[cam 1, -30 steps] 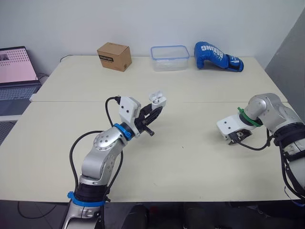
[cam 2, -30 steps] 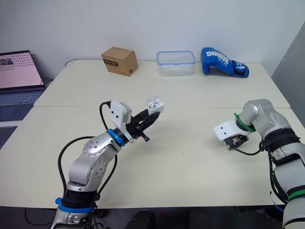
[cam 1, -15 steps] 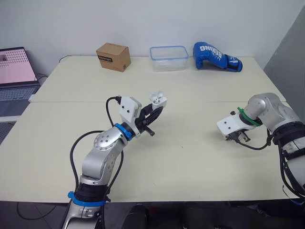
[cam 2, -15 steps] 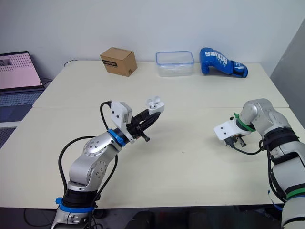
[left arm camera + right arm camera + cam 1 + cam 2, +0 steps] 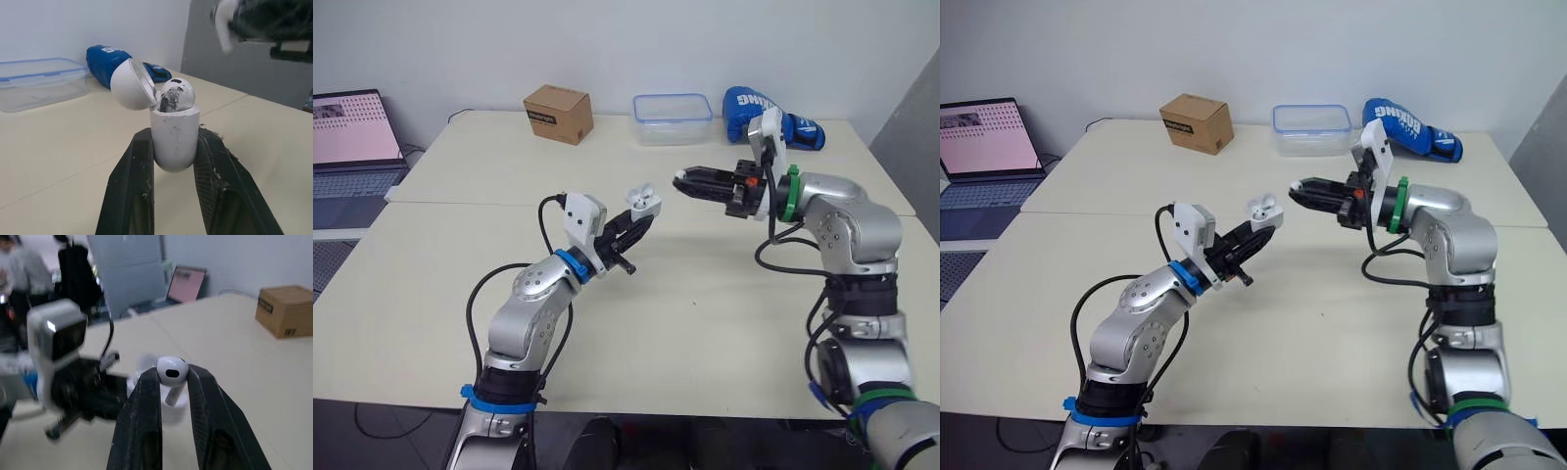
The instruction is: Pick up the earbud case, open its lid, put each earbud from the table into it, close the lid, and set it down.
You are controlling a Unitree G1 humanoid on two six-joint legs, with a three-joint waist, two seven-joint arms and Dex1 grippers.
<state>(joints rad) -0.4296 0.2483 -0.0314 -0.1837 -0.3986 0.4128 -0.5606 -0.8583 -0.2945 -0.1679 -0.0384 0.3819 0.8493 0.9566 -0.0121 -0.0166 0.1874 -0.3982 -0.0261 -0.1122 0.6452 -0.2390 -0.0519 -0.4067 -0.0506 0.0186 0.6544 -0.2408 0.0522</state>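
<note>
- Setting: a cream table [image 5: 705, 323] against a white wall. We list a laptop [image 5: 352, 127] at the robot's far left, and a cardboard box [image 5: 557, 114], a clear plastic container [image 5: 672, 118] and a blue boxing glove [image 5: 1410, 127] along the far edge.
- Left gripper [image 5: 641, 221]: raised over the middle of the table, its two fingers clamped on the body of the earbud case [image 5: 174, 137].
- Earbud case: held roughly upright, mouth upward, lid [image 5: 131, 84] swung back on its hinge. One earbud [image 5: 176, 93] is seated inside.
- Right gripper [image 5: 685, 182]: raised and reaching toward the robot's left, its fingers closed on the second earbud [image 5: 171, 369], whose stem lies between them.
- Key relation: the case lies just to the robot's left of the right gripper's tips and a little lower, near but apart. In the right wrist view we find it directly beyond the held earbud, so the fingers already point at it.
- Judgement: we take the coming move to be a short advance by the right arm, setting the earbud stem-first into the free socket. We cannot make out that socket.
</note>
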